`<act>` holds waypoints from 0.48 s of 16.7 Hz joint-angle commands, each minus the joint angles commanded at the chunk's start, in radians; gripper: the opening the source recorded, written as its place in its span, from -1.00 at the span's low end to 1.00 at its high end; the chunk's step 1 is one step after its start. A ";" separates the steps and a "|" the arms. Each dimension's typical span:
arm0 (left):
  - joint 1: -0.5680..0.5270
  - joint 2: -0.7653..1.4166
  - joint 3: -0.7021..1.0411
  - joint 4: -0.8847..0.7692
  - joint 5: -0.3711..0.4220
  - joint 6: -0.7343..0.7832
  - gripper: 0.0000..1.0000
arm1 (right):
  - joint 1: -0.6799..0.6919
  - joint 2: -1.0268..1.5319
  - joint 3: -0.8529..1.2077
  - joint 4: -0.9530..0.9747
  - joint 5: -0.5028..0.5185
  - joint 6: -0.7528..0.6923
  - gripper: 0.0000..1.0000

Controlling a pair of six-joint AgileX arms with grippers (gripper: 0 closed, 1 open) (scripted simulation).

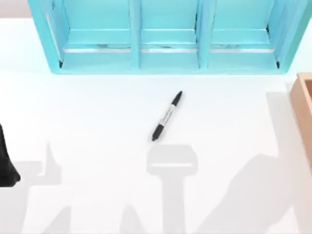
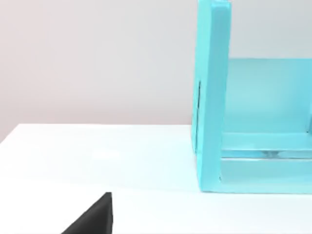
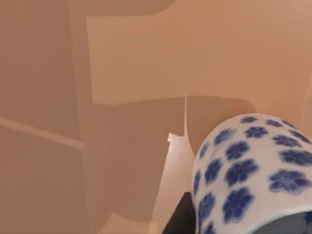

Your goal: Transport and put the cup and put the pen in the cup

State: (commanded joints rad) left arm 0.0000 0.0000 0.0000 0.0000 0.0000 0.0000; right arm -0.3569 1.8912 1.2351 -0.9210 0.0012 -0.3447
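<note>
White table (image 1: 97,112) w/ a turquoise three-bay shelf (image 1: 168,36) along the far edge and a tan wooden box (image 1: 304,112) at the right edge; the pen (image 1: 166,116) lies flat near mid-table, diagonal, well apart from both. Left arm (image 1: 7,163) sits parked at the left edge, its fingers: can't tell. Right wrist view has the cup (image 3: 253,170) up close against tan box walls w/ a dark bit of gripper beside it, grip can't be told.

The pen (image 1: 166,116), lying near the table's middle, carries small print on its grey barrel; the print is too small to read.
</note>
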 joint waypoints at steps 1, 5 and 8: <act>0.000 0.000 0.000 0.000 0.000 0.000 1.00 | 0.000 -0.002 0.000 0.000 0.000 0.001 -1.00; 0.000 0.000 0.000 0.000 0.000 0.000 1.00 | 0.061 -0.013 0.070 -0.074 0.000 0.067 -1.00; 0.000 0.000 0.000 0.000 0.000 0.000 1.00 | 0.180 -0.042 0.192 -0.241 -0.002 0.188 -1.00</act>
State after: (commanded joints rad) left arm 0.0000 0.0000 0.0000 0.0000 0.0000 0.0000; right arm -0.1765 1.8493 1.4268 -1.1617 -0.0005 -0.1567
